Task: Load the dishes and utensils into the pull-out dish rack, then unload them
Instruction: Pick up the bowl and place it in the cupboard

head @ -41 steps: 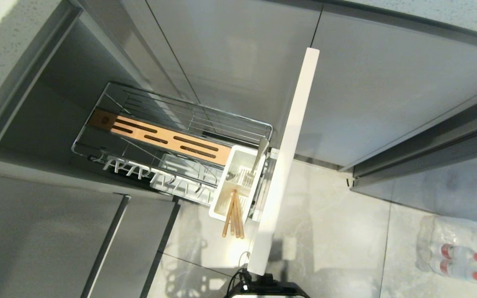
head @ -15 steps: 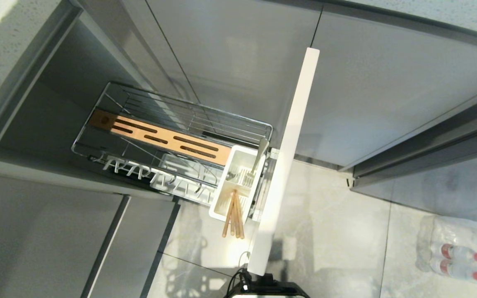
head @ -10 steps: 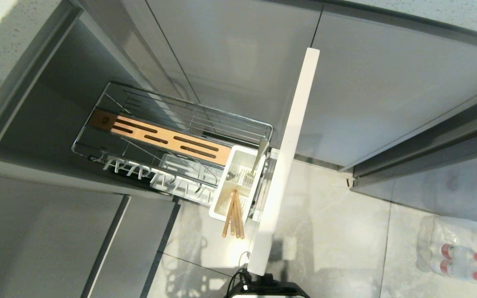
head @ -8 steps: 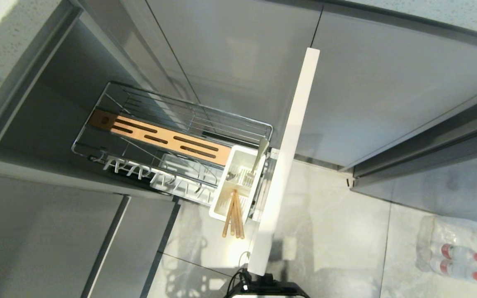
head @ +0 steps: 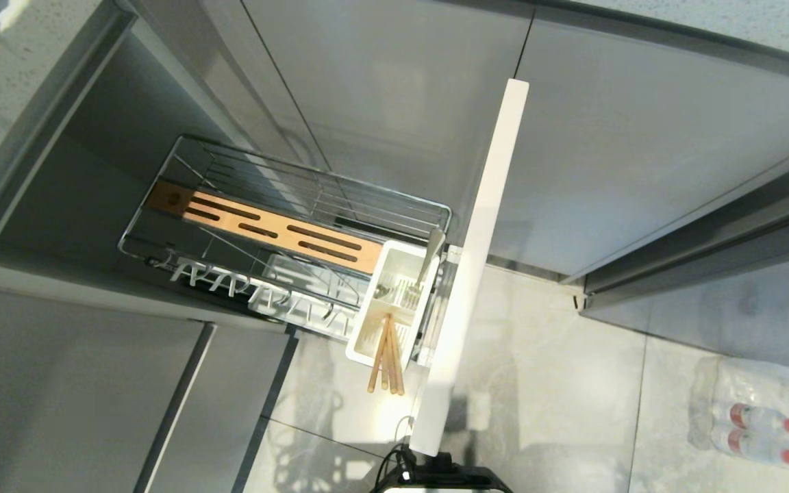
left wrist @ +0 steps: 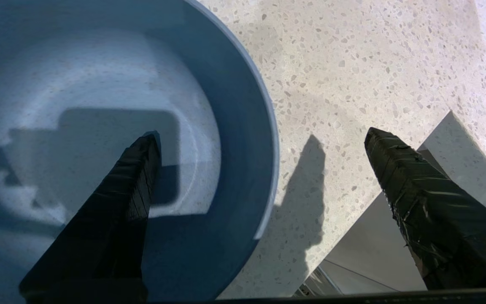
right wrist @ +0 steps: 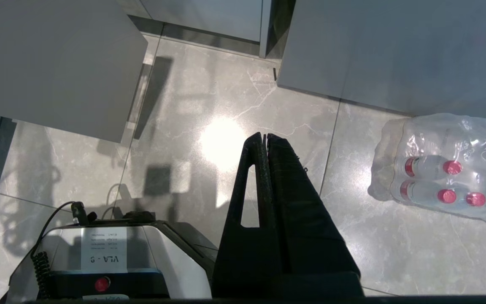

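My left fingers [left wrist: 141, 169] are standing wide apart and empty, straddling the rim of the grey-blue bowl [left wrist: 226, 105] on the speckled table [left wrist: 352, 63]; I am judging the next move to be closing on that rim. My right fingers [right wrist: 264, 139] are hanging pressed together over the floor, while the white caddy [head: 394, 308] at the rack's [head: 264, 233] four o'clock is holding the chopsticks [head: 386, 356] and spoon [head: 430, 257].

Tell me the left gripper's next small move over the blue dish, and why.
Probably close on the rim. The left gripper is open, one finger over the blue dish resting on the speckled counter, the other outside its rim. The chopsticks remain in the white caddy.
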